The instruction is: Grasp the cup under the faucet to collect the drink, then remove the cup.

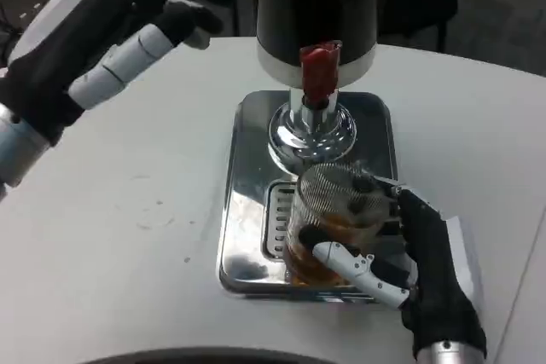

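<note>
**Cup holds drink, still over the drip tray**

Nearest me, my right hand [401, 266] is wrapped around the cup [337, 223]: one finger curls across its near face and the rest reach round its right side, so I read it as gripping the glass, not just touching it. The cup is held up over the near half of the chrome drip tray [247, 202], roughly under the faucet [321, 70] with its red lever, though perhaps a touch toward me. Amber liquid shows in the lower part of the cup, so I judge the collecting mostly done. What remains is taking the cup clear of the dispenser [316, 6].

Farther back, toward the tabletop's far left edge, my left hand [128, 27] hangs above the white table [111, 236] with fingers extended and loosely apart, holding nothing.
</note>
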{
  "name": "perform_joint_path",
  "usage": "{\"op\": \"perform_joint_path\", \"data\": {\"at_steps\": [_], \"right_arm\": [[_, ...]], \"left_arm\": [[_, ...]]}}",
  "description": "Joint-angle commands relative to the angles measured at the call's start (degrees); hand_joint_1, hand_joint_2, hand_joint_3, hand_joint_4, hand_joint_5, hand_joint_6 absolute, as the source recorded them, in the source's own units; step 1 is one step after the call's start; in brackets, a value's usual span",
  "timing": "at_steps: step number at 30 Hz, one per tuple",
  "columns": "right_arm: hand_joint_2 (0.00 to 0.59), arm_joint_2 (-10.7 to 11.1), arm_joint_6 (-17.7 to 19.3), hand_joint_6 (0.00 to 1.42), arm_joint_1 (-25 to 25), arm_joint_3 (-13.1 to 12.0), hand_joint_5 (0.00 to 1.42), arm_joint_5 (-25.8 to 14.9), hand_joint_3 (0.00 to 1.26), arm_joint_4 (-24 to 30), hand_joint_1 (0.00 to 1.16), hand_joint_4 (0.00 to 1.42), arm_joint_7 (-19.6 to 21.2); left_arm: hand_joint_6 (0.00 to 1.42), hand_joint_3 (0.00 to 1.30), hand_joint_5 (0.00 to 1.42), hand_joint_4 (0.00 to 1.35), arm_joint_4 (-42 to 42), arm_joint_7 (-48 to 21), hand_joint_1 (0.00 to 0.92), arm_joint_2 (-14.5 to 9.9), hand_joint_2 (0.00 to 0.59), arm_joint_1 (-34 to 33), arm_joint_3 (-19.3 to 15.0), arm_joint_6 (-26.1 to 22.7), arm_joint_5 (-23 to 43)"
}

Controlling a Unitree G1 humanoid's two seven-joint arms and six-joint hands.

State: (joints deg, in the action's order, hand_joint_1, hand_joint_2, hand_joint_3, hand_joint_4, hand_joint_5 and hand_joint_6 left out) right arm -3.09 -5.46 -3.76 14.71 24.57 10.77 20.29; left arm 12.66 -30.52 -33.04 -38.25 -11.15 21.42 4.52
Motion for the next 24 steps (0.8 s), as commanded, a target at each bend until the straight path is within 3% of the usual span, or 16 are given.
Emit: {"op": "perform_joint_path", "data": {"at_steps": [1,5,18,24], "right_arm": [[0.217,-0.2,0.8,0.69,1.5,0.4,0.9,0.5,0.72,3.9,0.75,0.86,-1.5],[0.217,-0.1,0.8,0.69,2.5,0.1,0.9,0.9,0.74,6.5,0.74,0.87,-2.9],[0.209,1.4,-0.8,0.72,4.2,0.1,0.97,2.4,0.78,11.7,0.78,0.89,-8.4],[0.207,4.2,1.2,0.73,4.7,0.6,0.98,4.5,0.79,13.6,0.79,0.9,-10.2]], "left_arm": [[0.47,0.28,0.4,0.3,-0.2,1.3,0.0,-1.8,0.104,3.4,-2.2,0.3,0.5],[0.47,0.29,0.4,0.3,-1.0,2.9,0.0,-3.1,0.104,7.3,-4.8,-0.7,-0.1],[0.44,0.28,0.35,0.28,-8.7,6.1,0.0,-5.2,0.106,20.8,-8.3,-3.4,-1.6],[0.4,0.27,0.31,0.25,-12.8,7.0,0.0,-6.0,0.107,26.8,-8.7,-2.8,-5.2]]}}
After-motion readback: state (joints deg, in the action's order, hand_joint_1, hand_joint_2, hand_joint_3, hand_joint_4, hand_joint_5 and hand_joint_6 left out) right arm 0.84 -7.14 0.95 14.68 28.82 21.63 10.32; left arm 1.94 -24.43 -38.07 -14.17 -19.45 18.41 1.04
